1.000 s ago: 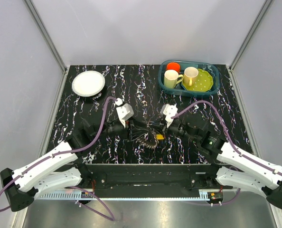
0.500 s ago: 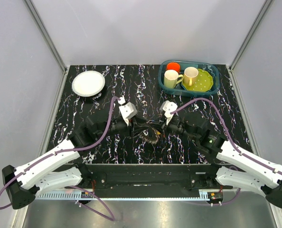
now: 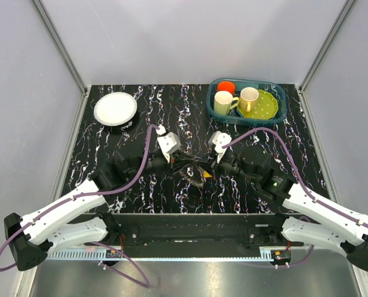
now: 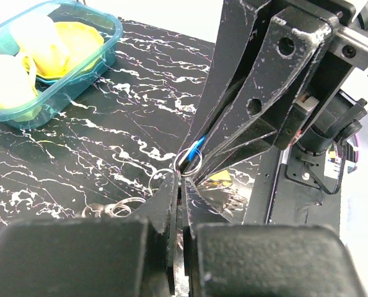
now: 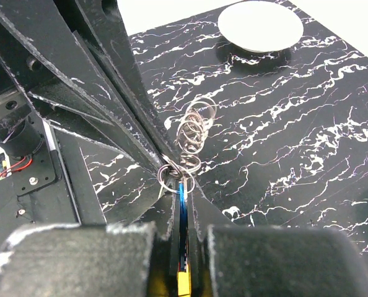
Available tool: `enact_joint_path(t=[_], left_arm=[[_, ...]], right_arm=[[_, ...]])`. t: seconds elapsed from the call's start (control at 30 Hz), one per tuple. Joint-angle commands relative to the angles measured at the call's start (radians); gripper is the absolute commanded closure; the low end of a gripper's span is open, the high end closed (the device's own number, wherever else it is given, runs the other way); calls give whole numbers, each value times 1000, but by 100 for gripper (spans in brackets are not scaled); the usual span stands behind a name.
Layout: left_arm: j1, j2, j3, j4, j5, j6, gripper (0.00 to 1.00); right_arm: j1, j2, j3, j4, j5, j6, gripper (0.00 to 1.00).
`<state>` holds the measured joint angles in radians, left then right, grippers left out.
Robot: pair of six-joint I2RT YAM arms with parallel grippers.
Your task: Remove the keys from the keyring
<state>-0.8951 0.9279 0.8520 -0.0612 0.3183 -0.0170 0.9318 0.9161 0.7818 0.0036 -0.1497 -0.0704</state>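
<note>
Mid-counter [image 3: 171,117], nearer its near edge.
- Over the last second the left gripper [image 3: 181,163] has pushed rightward. It now meets the right gripper [image 3: 209,167] almost tip to tip; a second ago they stood nearly as close.
- The keyring's coiled wire hangs between and just below the tips, hardly shifted.
- Left jaws are pressed together at a small split ring [image 4: 190,162].
- Right jaws are clamped on a blue-headed key [image 5: 183,189], with something yellow below it.

Judgement: both holds are set on one key and its ring, ready to work it off. No key looks free yet.
</note>
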Motion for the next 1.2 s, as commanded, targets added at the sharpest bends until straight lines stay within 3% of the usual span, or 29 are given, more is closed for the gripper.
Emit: enact_joint_path(t=[0.0,0.3,0.77,1.17], left_arm=[[-5,-8,33,8,18,9,100],[2,-98,-25,115,47,-93,100],[18,-98,-70,281,35,-267,100],[33,-86,-103,411,2,-451,100]], right_arm=[[1,-43,31,58,32,-3,100],[2,-109,-51,53,33,-20,100],[4,-148,-127,165,-67,-14,100],[19,-146,-171,249,-53,-81,100]])
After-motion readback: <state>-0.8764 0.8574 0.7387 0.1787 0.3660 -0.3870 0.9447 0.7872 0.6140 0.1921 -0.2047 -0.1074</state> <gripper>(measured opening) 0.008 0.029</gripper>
